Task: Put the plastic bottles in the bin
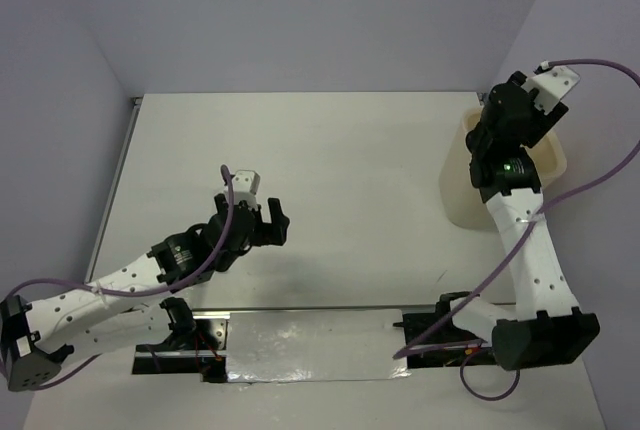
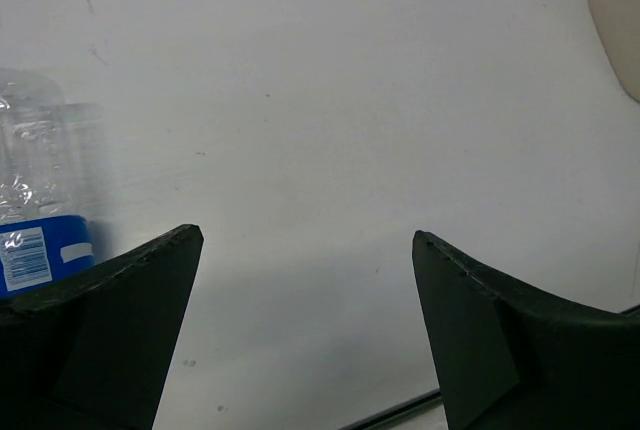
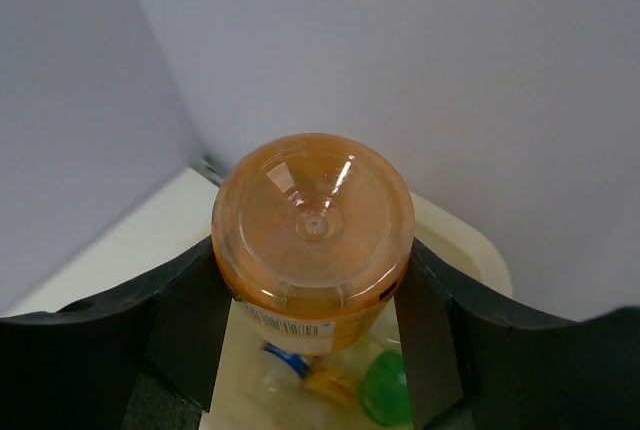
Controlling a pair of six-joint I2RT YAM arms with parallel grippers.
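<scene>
Your right hand (image 3: 312, 295) grips the orange bottle (image 3: 312, 220) over the bin (image 3: 470, 250) just beneath it: release off-centre and it could clip the rim; your left hand (image 2: 305, 285) gapes empty beside a clear bottle (image 2: 35, 170).

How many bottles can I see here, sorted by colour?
Orange: 2, one orange plastic bottle in the right gripper, another partly seen in the cream plastic bin
Green: 1, a green plastic bottle in the bin
Clear with blue: 2, one clear plastic bottle on the white table, another partly seen in the bin
Total: 5 in view
</scene>
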